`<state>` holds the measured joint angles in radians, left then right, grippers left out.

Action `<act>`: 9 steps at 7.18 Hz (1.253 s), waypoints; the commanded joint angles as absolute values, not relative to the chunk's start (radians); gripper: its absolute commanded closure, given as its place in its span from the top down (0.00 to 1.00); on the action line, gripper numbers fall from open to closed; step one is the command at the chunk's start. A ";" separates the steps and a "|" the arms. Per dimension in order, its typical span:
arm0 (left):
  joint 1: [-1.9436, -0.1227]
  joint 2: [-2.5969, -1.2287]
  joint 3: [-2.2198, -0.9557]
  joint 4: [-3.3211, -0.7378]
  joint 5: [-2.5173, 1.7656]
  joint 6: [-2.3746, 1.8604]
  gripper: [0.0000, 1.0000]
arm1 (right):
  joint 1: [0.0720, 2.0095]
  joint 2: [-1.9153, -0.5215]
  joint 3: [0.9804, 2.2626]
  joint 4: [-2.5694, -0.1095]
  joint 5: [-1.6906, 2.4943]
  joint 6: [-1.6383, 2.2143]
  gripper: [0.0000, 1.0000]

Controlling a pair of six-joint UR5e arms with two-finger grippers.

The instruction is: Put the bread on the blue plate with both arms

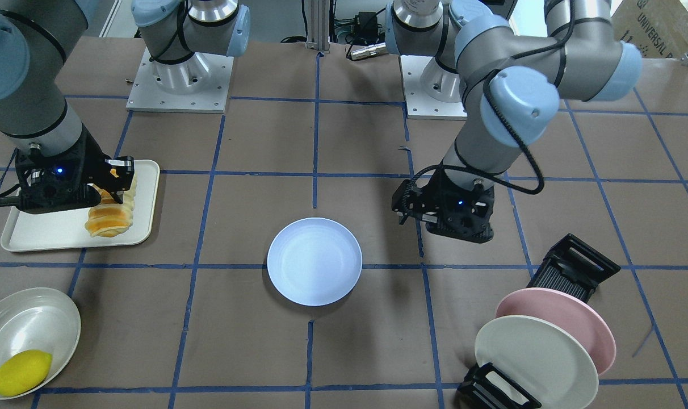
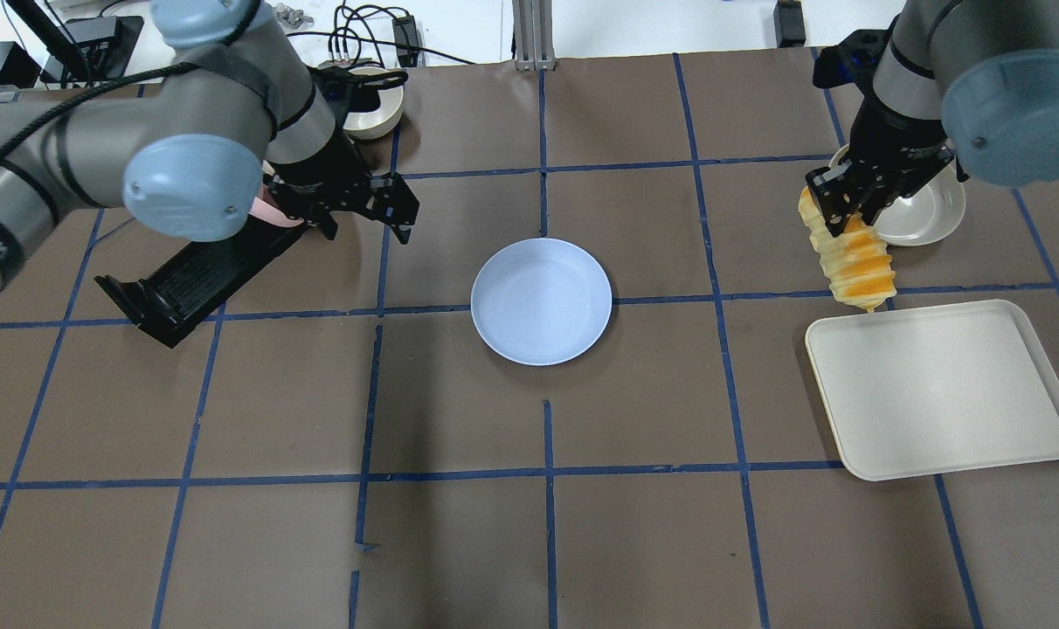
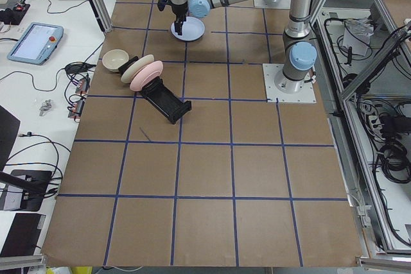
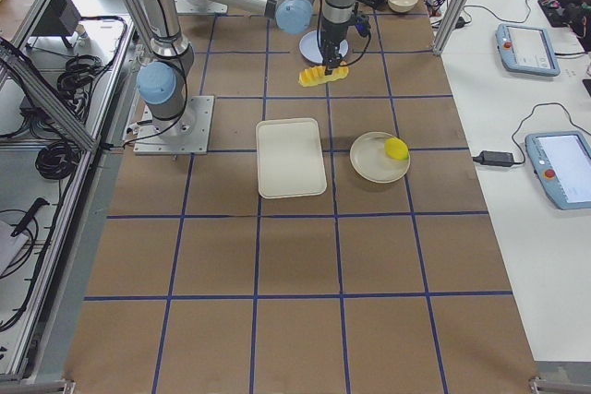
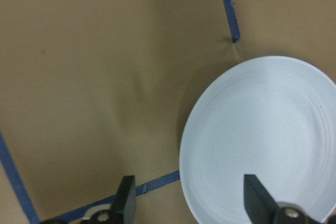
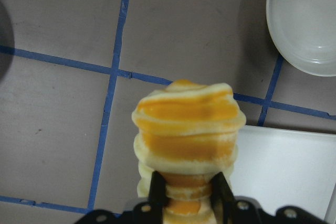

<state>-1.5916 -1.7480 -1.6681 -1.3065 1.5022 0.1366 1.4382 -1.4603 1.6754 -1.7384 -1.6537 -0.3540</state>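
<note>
R gripper [image 6: 190, 195] clamped across middle of bread [image 2: 853, 262]. Bread hangs in the air, roughly level, over a corner of the tray [image 2: 940, 393], well apart from plate [image 2: 541, 301]. L gripper [image 2: 368, 229] has jaws spread wide, holds nothing, hovers just beside plate's rim. Plate sits mid-table.

Blue plate [image 2: 541, 301] mid-table, between tray [image 2: 940, 389] and plate rack [image 2: 189, 279].
</note>
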 commanded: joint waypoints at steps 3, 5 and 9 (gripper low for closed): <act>-1.516 -1.580 -1.661 -1.451 1.586 0.071 1.00 | 1.590 -1.468 1.674 -1.735 -1.654 -0.241 0.40; -1.477 -1.586 -1.635 -1.483 1.548 0.074 1.00 | 1.740 -1.456 1.663 -1.753 -1.631 -0.110 0.40; -1.480 -1.631 -1.554 -1.605 1.545 0.080 1.00 | 1.893 -1.378 1.666 -1.897 -1.598 -0.049 0.48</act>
